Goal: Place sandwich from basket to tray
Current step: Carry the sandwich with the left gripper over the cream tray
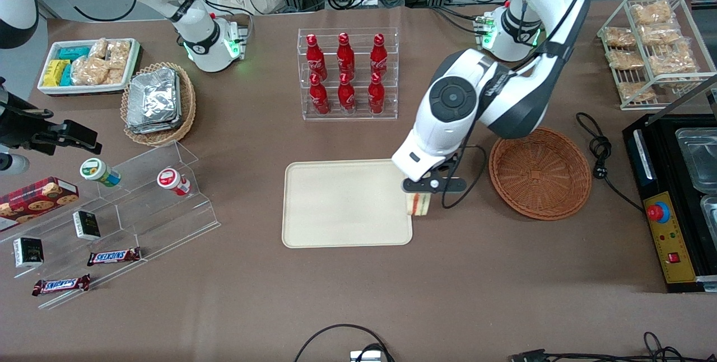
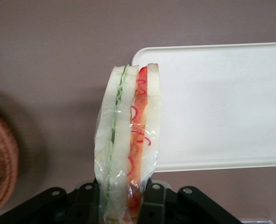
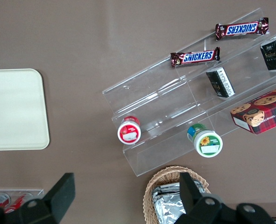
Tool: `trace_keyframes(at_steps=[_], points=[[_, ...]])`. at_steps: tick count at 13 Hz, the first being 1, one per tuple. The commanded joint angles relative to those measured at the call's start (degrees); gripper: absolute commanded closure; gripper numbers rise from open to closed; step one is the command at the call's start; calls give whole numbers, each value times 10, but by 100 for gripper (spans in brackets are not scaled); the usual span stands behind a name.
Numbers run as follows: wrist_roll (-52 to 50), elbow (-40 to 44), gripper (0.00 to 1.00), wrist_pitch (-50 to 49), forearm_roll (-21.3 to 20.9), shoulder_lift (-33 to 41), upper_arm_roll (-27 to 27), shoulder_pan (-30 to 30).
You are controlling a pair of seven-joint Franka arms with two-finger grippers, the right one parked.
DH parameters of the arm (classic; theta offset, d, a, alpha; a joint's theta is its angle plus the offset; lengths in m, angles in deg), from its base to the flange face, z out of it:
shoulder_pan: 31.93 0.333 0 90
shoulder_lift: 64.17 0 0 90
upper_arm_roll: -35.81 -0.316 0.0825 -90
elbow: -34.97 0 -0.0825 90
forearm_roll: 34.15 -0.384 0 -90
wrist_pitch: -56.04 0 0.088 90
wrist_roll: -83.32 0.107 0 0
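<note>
While the tool (image 1: 419, 196) hangs at the tray's edge nearest the basket, its fingers (image 2: 154, 200) are clamped on the sandwich (image 2: 128, 140), w/ bread faces between the pads and the wedge standing up. Sandwich is off the basket (image 1: 540, 174), which looks bare, and over the tray (image 1: 344, 205) rim, not yet laid down. Prob light, soft, squashy; film wrap looks slippery, so grip flat faces low, gentle squeeze. Brown surface (image 1: 358, 295) under all.

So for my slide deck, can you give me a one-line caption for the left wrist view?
Gripper shut on the wrapped sandwich, carried above the table at the tray edge, basket beside.
</note>
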Motion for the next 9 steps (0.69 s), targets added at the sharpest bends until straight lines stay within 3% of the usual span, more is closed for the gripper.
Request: trace_keyframes(at_steps=[1,9], points=[[-60,33,70,31,-32,-50,-4,-24],[-138,33,71,95,-49,-130,-4,-58]])
